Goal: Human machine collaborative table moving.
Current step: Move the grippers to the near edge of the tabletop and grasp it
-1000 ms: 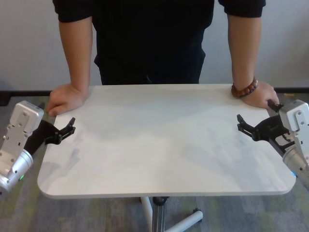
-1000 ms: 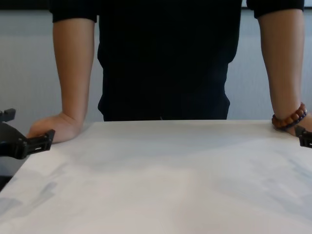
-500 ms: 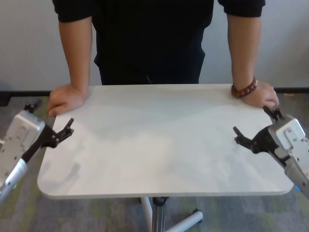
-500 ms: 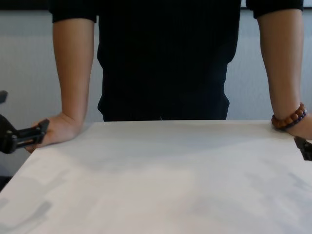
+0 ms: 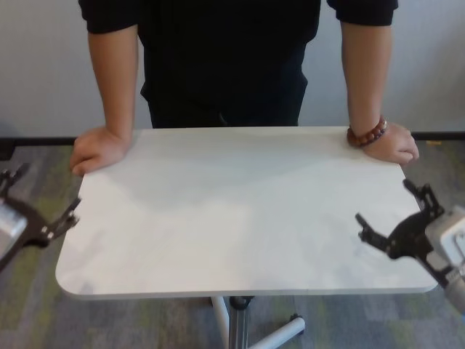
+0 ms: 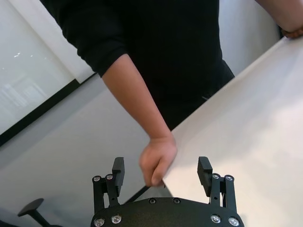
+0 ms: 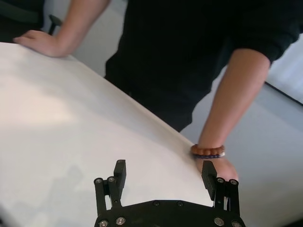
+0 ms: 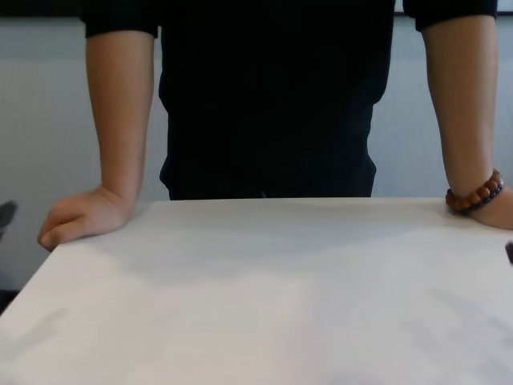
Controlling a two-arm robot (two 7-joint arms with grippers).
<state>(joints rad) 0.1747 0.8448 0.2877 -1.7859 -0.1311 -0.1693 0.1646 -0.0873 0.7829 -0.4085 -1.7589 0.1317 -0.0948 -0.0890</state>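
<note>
1. Your left claw (image 5: pixel 40 207) is hanging released at the worktop's (image 5: pixel 240 218) left edge, toward the near corner. One black finger is reaching to the edge; whether it is touching, you cannot tell. The other finger is standing off over the carpet, so the claw is gripping nothing. In the left wrist view the claw (image 6: pixel 162 174) is showing its fingers wide apart, with the worktop's far left corner (image 6: pixel 246 123) lying ahead between them.

2. The human's hand (image 5: pixel 98 147) is resting on that far left corner, knuckles curled over the edge, well beyond your left claw.

3. The worktop is sitting square in front of you, a plain white slab with rounded corners on a grey pedestal leg (image 5: pixel 238 323). It is filling the lower half of the chest view (image 8: pixel 264 297).

4. The human (image 5: pixel 225 58), in a black shirt, is standing at the far side, leaning on both far corners.

5. The human's other hand (image 5: pixel 392 143), with a brown beaded bracelet (image 5: pixel 367 134), is pressing on the far right corner.

6. Your right claw (image 5: pixel 392 218) is hanging released at the right edge near the front corner: one finger is over the white surface, the other beyond the edge, nothing gripped. In the right wrist view the claw (image 7: pixel 164 176) is spread, with the worktop's edge (image 7: pixel 71 123) running between the fingers.
</note>
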